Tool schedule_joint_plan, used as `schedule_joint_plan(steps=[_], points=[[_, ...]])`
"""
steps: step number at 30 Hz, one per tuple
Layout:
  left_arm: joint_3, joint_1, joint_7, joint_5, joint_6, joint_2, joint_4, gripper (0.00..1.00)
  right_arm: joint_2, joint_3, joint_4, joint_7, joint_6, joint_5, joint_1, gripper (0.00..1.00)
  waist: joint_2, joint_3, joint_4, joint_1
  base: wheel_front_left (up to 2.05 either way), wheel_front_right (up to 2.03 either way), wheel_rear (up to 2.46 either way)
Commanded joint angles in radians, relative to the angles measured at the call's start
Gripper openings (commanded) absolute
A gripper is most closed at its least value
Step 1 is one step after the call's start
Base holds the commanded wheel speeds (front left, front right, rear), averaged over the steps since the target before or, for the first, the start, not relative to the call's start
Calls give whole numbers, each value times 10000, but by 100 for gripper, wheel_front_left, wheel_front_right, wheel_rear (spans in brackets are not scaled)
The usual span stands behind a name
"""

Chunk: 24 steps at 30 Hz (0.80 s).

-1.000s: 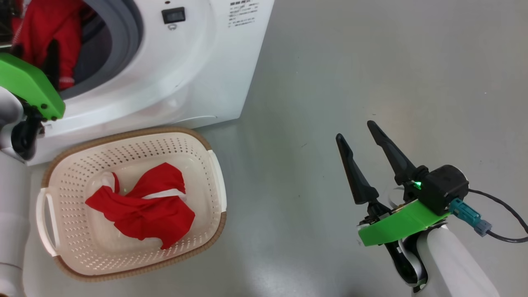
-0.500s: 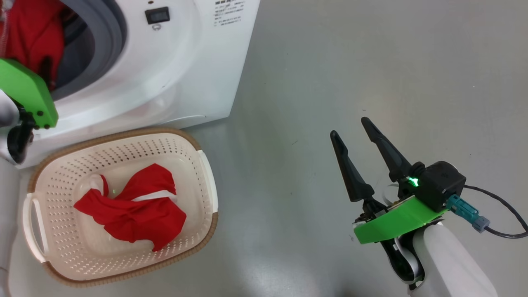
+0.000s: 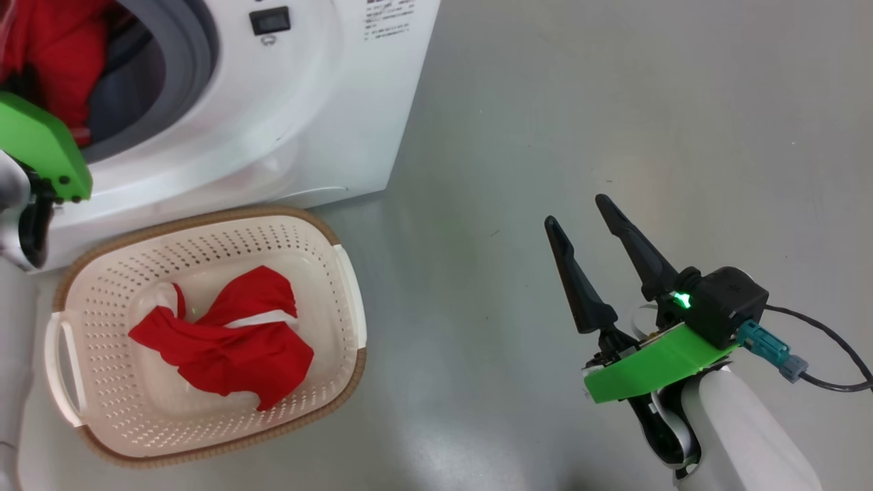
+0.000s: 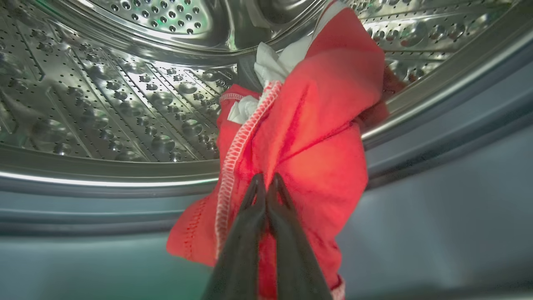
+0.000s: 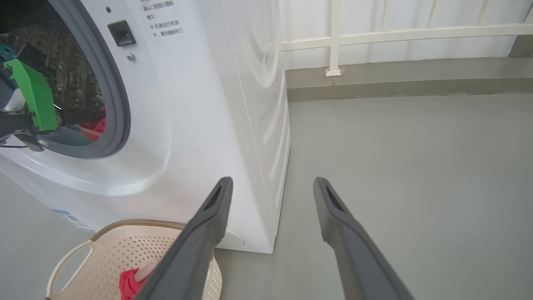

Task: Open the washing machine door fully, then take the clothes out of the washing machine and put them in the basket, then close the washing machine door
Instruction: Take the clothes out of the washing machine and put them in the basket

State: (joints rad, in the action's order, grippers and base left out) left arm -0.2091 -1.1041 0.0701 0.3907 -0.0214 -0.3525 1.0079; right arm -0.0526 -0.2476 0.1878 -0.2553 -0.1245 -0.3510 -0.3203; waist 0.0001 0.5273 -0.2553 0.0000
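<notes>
Grey, smooth floor (image 3: 545, 102) spreads across the right of the head view, and a white railing (image 5: 374, 35) runs along the top of the right wrist view.

At the centre of the left wrist view, a bright red soft fabric garment (image 4: 316, 125) with white stitched trim drapes from the perforated steel drum (image 4: 125, 104) out over its lip. My left gripper (image 4: 267, 178) rises from the bottom edge with its two long dark fingers pressed together, pinching a fold of that red garment.

The drum belongs to a white boxy front-loading washing machine (image 3: 327, 123) at the upper left of the head view, its opening lined by a grey rubber ring (image 3: 194, 61).

Just below the washer, at the lower left, a small cream-white perforated plastic basket with a brown woven-look rim (image 3: 204, 221) stands on the floor. A second red and white garment (image 3: 225, 341) lies crumpled inside it.

At the lower right of the head view, well apart from the basket, is my right gripper (image 3: 575, 210). Its dark fingers are spread wide with nothing between them, pointing toward the upper left. A green bracket (image 3: 648, 368) sits at its wrist, and a black cable (image 3: 832, 382) trails to the right edge.
</notes>
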Motion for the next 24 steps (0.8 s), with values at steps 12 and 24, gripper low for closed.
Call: schedule_joint_plan(steps=[12, 24], points=[[393, 854, -1754, 554, -542, -95, -711, 0, 24, -158, -119, -65, -62, 34, -48, 100, -1, -326, 360, 0, 0, 0, 0], [583, 1931, -3157, 710, -543, 1, -1733, 0, 24, -42, -13, -65, -62, 179, 119, 100, -1, -928, 672, 0, 0, 0, 0]])
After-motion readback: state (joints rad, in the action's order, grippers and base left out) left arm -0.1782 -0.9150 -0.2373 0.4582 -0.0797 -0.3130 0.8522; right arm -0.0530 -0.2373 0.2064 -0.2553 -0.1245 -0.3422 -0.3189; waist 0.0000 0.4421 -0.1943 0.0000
